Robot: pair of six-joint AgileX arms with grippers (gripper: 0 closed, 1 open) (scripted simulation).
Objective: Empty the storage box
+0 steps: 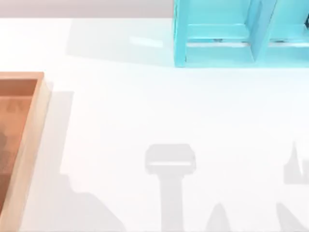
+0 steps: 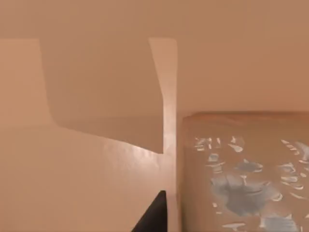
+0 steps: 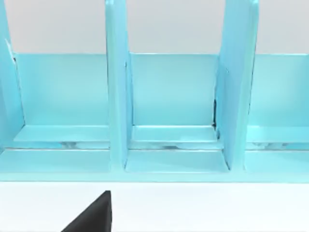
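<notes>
Risk: left gripper, jaw state unclear, snagging the storage box rim at nine o'clock.

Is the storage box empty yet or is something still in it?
Not empty: the left wrist view shows a tan block with pale blue flecks lying inside the storage box. The top view cuts off most of its floor.

open white table, box left, shelf rear
</notes>
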